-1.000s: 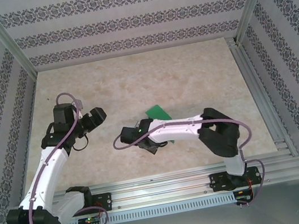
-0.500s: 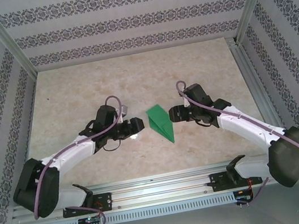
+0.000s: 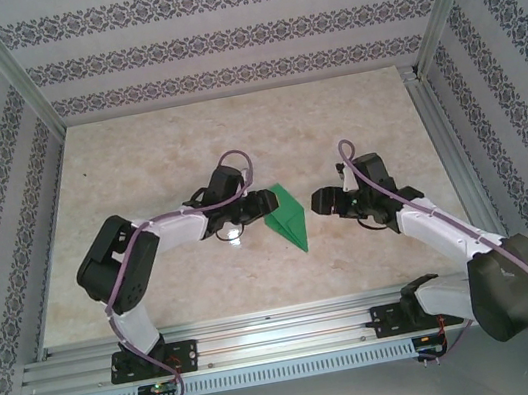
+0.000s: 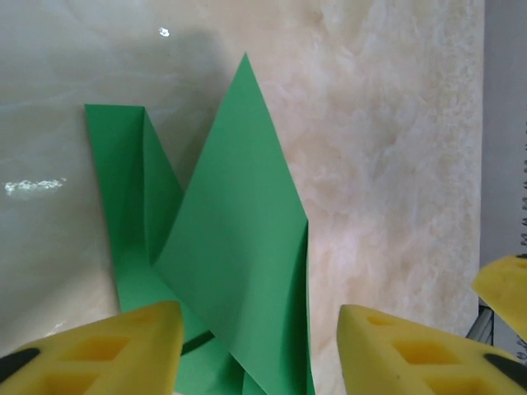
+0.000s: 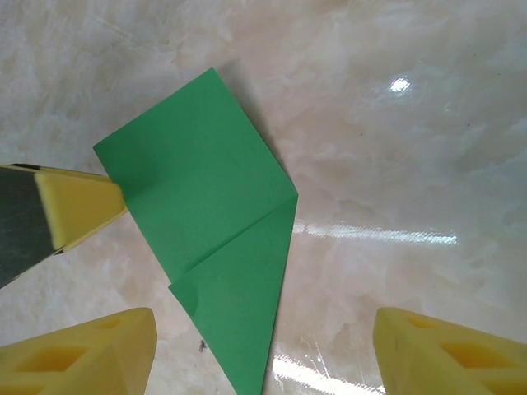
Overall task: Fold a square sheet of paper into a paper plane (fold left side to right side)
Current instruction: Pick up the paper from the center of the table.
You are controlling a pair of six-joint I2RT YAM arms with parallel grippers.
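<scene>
1 bright green paper sheet [image 3: 285, 216], folded to a point. 2 grippers, both wide: left gripper [image 3: 253, 206] at its edge, right gripper [image 3: 318, 202] nr.

Left wrist view: lower end of paper plane [image 4: 239, 247] runs off bottom edge; part of it hidden behind fingers [image 4: 107, 346] of left gripper [image 4: 259, 313], fingers themselves cut by same edge. Yellow piece [image 4: 506, 284] at right edge cut off, cannot tell what it is. Right wrist view: plane tip cut by bottom edge; fingers [image 5: 449, 354] of right gripper [image 5: 265, 329] partly out of frame. Top view: plane's left corner lies under left gripper, contact too small to judge
</scene>
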